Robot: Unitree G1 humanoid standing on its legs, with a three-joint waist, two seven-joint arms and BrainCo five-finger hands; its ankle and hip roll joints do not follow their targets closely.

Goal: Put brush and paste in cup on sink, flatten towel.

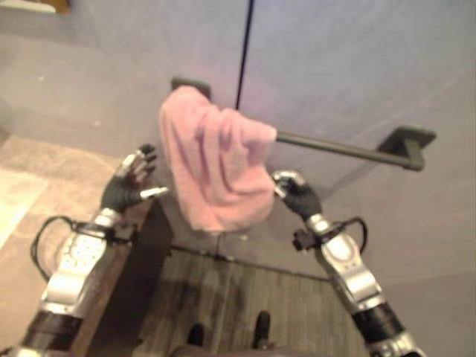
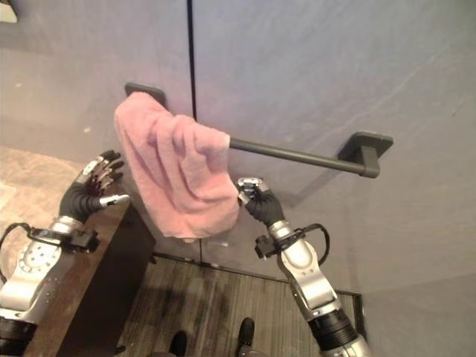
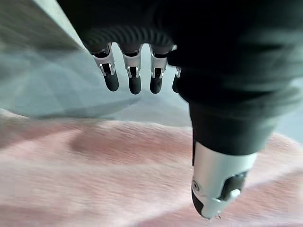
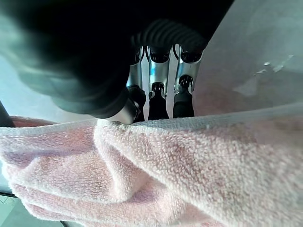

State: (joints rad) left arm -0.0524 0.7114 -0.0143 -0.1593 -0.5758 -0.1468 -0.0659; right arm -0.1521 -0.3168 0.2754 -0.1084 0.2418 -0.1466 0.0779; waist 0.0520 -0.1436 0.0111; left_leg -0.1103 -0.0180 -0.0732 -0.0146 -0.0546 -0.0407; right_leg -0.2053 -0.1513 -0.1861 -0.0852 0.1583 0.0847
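My right hand (image 2: 256,199) is at the towel's lower right edge. In the right wrist view its fingertips (image 4: 156,108) curl over the hem and the thumb closes beside them, so I read it as pinching the cloth. My left hand (image 1: 131,183) hovers just beside the towel's left side, fingers straight and spread, holding nothing.

The pink towel (image 1: 216,160) hangs bunched over the left end of the dark wall rail (image 2: 297,155), near the left bracket; the rest of the rail is bare.

Handling, as I judge it: soft, light terry that folds readily and grips well. Take hold at the hem corners and draw them apart along the rail.

I can read no brand, label or writing.
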